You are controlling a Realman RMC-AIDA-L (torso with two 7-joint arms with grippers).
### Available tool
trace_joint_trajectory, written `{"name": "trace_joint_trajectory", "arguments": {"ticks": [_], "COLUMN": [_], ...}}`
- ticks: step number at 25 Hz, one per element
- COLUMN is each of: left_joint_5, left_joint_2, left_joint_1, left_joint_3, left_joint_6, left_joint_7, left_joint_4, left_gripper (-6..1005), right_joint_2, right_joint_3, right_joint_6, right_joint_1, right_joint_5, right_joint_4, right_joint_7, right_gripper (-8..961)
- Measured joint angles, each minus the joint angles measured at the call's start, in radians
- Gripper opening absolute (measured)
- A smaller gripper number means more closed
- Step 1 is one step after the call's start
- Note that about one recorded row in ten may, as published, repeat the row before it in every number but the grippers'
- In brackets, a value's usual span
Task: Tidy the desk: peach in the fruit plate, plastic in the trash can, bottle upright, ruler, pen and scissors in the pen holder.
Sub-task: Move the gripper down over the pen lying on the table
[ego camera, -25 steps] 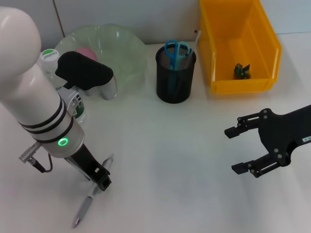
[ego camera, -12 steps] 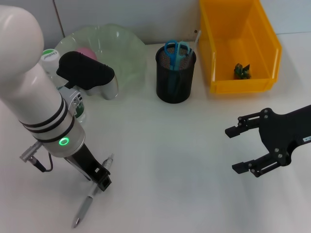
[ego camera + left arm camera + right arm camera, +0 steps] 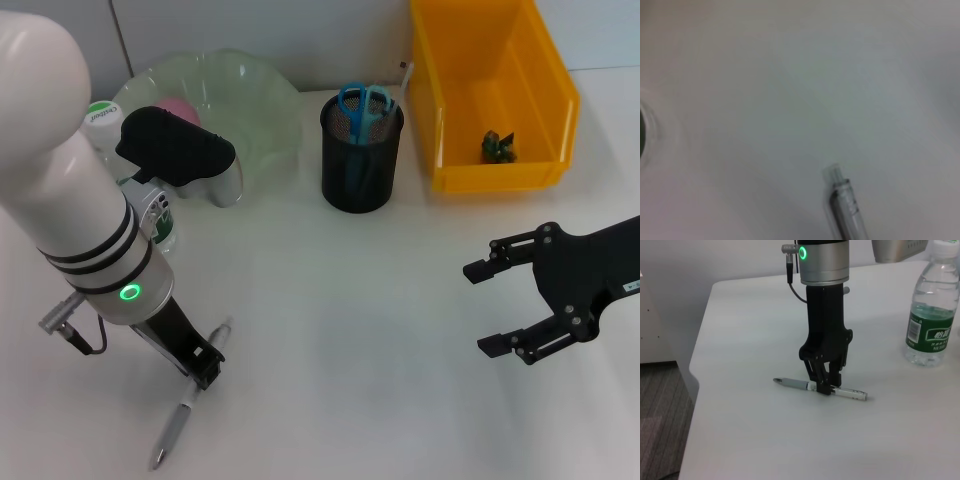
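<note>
The left gripper [image 3: 204,370] stood low over the pen [image 3: 186,406], which lay flat on the counter [image 3: 330,350] near the front left. Its fingers were narrow around the middle of the pen, touching it, and the right wrist view showed them [image 3: 824,383] astride the barrel [image 3: 821,387]. The right gripper [image 3: 497,308] hovered wide open over the right side of the counter, holding nothing. The bottle [image 3: 110,150] stood upright at the left, beside the plate [image 3: 255,110] with the peach [image 3: 178,106] in it. The scissors [image 3: 362,103] stood in the holder [image 3: 361,160]. A crumpled piece [image 3: 497,146] lay in the yellow bin [image 3: 492,178].
</note>
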Motion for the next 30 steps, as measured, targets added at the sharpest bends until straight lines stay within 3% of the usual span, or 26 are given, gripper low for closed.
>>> {"name": "trace_joint_trajectory", "arguments": {"ticks": [7,30], "left_joint_5": [0.013,0.019], "left_joint_2": [0.0,0.001], "left_joint_1": [-0.002,-0.033], "left_joint_3": [-0.001,0.009], "left_joint_6": [0.023,0.065], "left_joint_7": [0.001,-0.005], "left_joint_4": [0.035,0.028], "left_gripper": [222,231], "right_joint_2": [0.0,0.005], "right_joint_3": [0.001,0.007], "right_joint_6": [0.0,0.008], "right_joint_1": [0.0,-0.008], "right_joint_5": [0.001,0.002], "right_joint_4": [0.0,-0.002], "right_joint_7": [0.0,-0.008], "right_gripper": [825,825]}}
